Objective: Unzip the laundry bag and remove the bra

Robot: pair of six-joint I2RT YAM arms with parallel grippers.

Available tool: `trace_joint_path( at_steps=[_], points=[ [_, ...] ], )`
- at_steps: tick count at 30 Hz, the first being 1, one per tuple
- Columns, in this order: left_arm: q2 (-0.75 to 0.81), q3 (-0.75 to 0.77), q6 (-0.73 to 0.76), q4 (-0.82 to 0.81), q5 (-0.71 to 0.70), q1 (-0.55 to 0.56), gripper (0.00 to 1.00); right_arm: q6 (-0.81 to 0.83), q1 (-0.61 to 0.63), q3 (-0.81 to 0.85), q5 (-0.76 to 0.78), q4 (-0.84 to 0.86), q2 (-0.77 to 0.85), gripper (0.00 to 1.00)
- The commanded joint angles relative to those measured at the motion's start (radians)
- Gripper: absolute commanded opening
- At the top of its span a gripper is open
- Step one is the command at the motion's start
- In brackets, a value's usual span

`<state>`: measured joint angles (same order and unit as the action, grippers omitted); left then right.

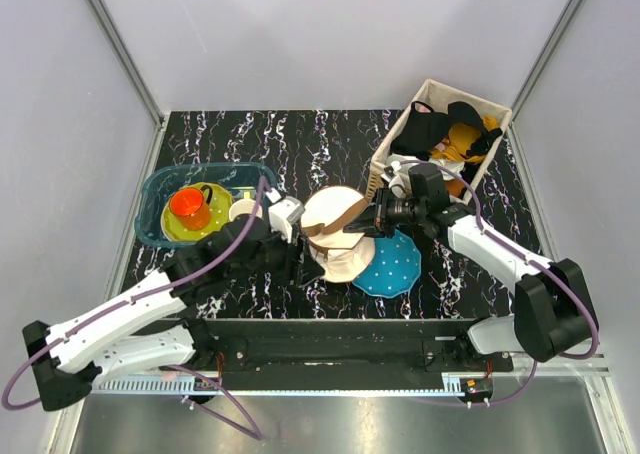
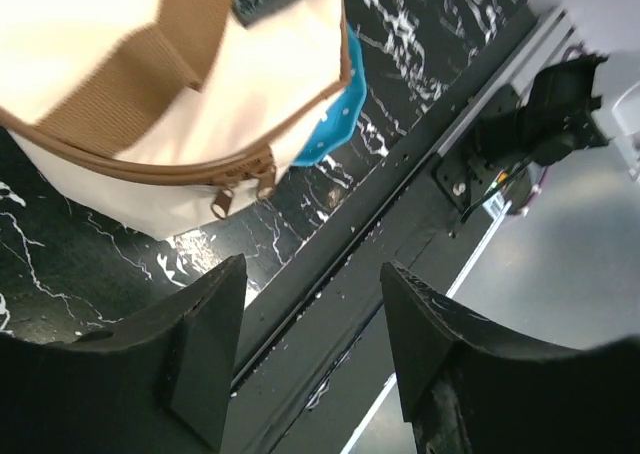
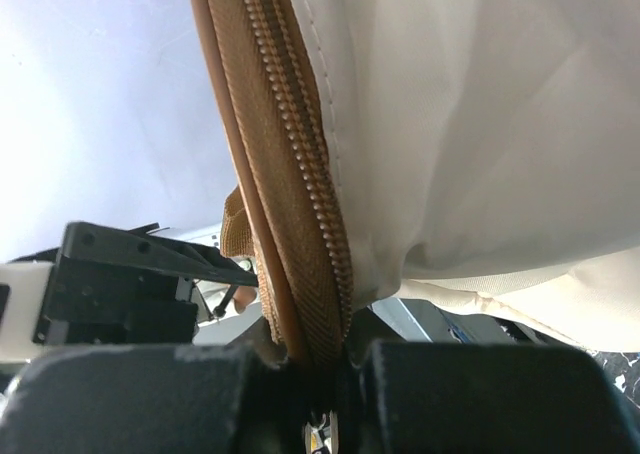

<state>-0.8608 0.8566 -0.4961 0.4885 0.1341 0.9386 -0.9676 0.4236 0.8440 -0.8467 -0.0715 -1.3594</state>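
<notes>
The cream laundry bag with brown zip trim stands mid-table, partly on a blue dotted disc. My right gripper is shut on the bag's right edge. In the right wrist view it pinches the brown zip trim, with cream fabric above. My left gripper sits at the bag's near-left side. In the left wrist view it is open and empty, with the bag and its zip pull just beyond the fingers. The zip looks closed there. The bra is hidden.
A cream basket at the back right holds black and mustard clothes. A blue tub at the left holds a red cup, a green plate and a white cup. The table's front rail runs just under the left gripper.
</notes>
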Motion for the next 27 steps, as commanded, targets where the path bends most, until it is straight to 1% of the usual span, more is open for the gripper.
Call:
trace_joint_path(
  at_steps=[1,6,9,13,22,27],
  points=[
    [-0.053,0.009,0.028,0.004,-0.129,0.074,0.59,-0.045,0.003,0.043,-0.008,0.062,-0.01,0.0],
    [-0.089,0.019,0.036,-0.005,-0.26,0.083,0.56,-0.051,0.003,0.05,-0.012,0.064,-0.007,0.0],
    [-0.089,0.025,0.042,-0.017,-0.31,0.081,0.55,-0.056,0.003,0.052,-0.015,0.064,-0.004,0.0],
    [-0.086,0.013,0.044,-0.047,-0.337,0.081,0.52,-0.06,0.003,0.049,-0.018,0.064,-0.004,0.0],
    [-0.125,-0.01,0.034,-0.113,-0.315,0.081,0.51,-0.066,0.003,0.053,-0.023,0.064,-0.009,0.0],
    [-0.129,-0.021,0.025,-0.119,-0.347,0.081,0.43,-0.068,0.003,0.052,-0.026,0.064,-0.009,0.0]
  ],
)
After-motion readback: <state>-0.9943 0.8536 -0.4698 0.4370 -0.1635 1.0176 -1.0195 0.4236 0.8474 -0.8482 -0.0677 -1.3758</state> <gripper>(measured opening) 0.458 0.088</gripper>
